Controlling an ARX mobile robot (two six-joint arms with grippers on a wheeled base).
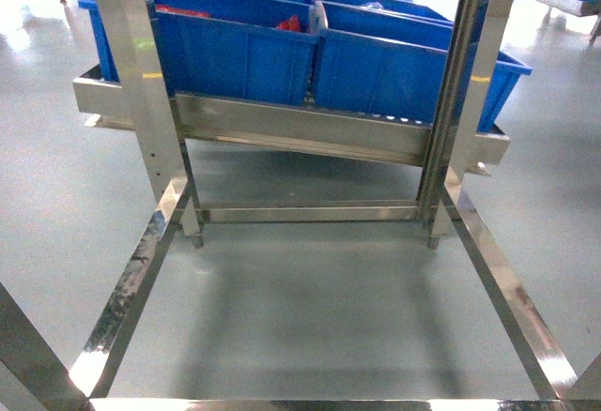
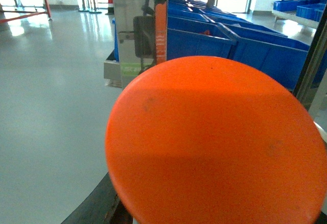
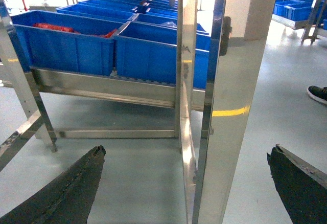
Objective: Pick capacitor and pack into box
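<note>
In the left wrist view the bright orange capacitor [image 2: 214, 142] sits end-on right against the camera and fills most of the frame. It lies between the jaws of my left gripper, which is shut on it. Only one dark finger [image 2: 104, 203] shows at its lower left edge. My right gripper [image 3: 186, 152] is open, its two dark fingertips far apart with nothing between them. It hangs in front of a steel upright of the rack [image 3: 230, 106]. The box is out of view. Neither gripper shows in the head view.
A stainless steel rack [image 1: 300, 129] stands ahead, carrying rows of blue bins [image 1: 235, 54], some holding orange-red parts [image 3: 51, 27]. Steel uprights [image 1: 131, 64] and low floor rails [image 1: 141, 280] frame the grey floor. A person's shoe [image 3: 318, 93] is at far right in the right wrist view.
</note>
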